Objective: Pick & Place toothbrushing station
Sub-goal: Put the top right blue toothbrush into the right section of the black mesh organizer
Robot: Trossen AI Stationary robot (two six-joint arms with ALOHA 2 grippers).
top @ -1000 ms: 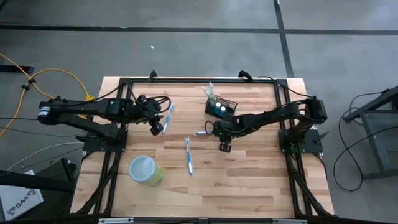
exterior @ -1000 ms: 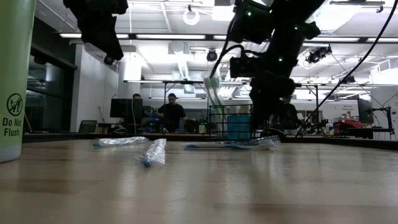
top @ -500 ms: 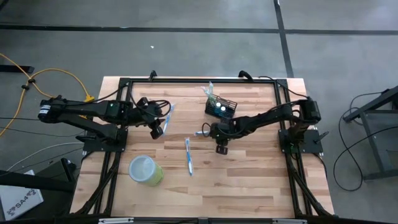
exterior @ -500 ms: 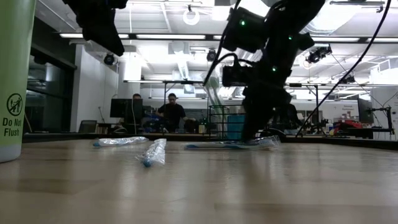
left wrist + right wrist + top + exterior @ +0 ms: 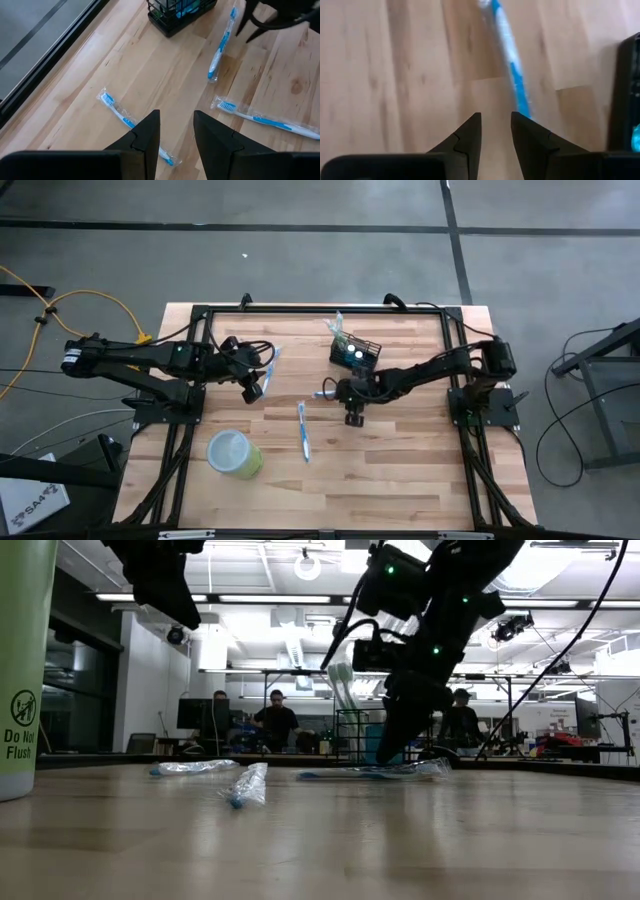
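Observation:
The toothbrushing station, a small black wire basket, stands on the table's far middle with a clear-wrapped item sticking up from it. Three wrapped blue toothbrushes lie flat on the wood: one near the basket, one at the centre, one on the left. My right gripper hangs open, slanting down just above the table beside the brush near the basket. My left gripper hovers open, high over the left brush. Neither holds anything.
A light-green cup stands near the front left and fills the left edge of the low view. A black frame rail runs round the table's edges. Bare wood lies in front of the centre brush. People sit at desks in the room beyond.
My right gripper has shifted a little toward the table's left edge and sunk lower, tipping more steeply down toward the toothbrush near the basket. The brushes, the basket and the cup lie as before.

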